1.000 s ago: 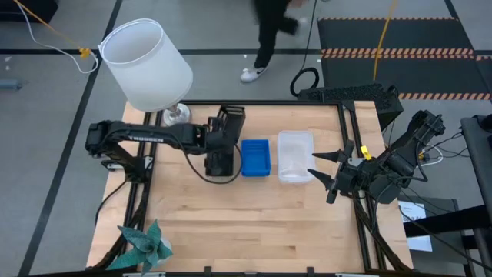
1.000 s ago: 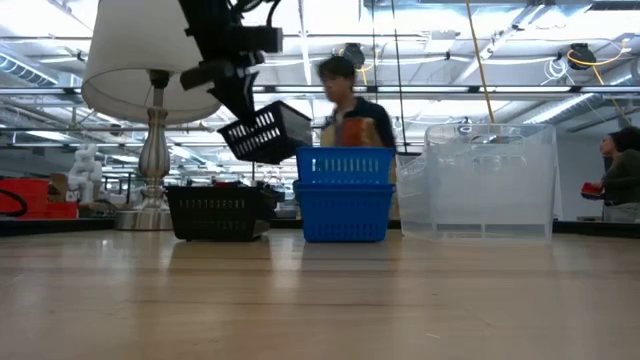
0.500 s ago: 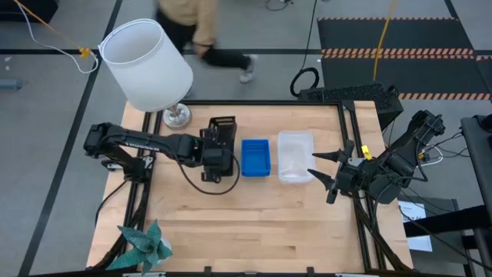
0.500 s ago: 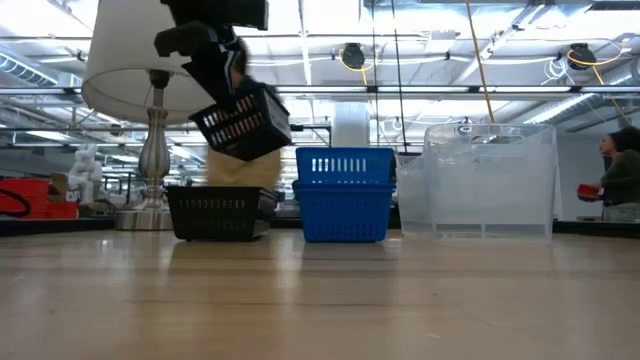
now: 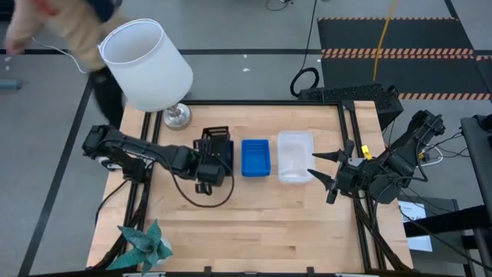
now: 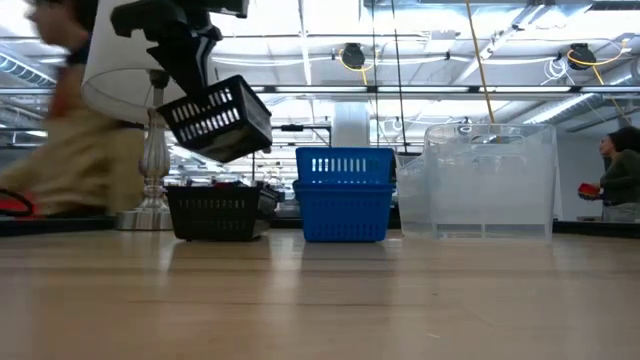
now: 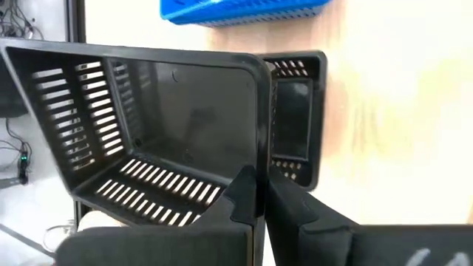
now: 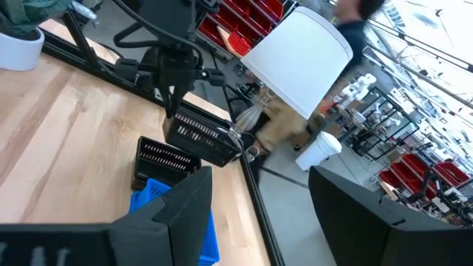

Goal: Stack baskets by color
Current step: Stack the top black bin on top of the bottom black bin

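- A pale wooden table (image 5: 254, 215) fills the middle of the high view, with a white lampshade (image 5: 146, 63) at upper left and a blurred person (image 6: 60, 150) passing at far left of the low view.
- Left of centre, the left gripper (image 7: 260, 198) pinches the rim of a black basket (image 6: 215, 118), fingers clamped tight, carrying it tilted above the black stack (image 6: 213, 212), seemingly to nest it by colour.
- The blue stack (image 5: 255, 157) and the clear stack (image 5: 295, 156) sit side by side at centre, apparently already sorted.
- At right, the right gripper (image 5: 321, 171) waits beside the clear stack, fingers spread wide and holding nothing.
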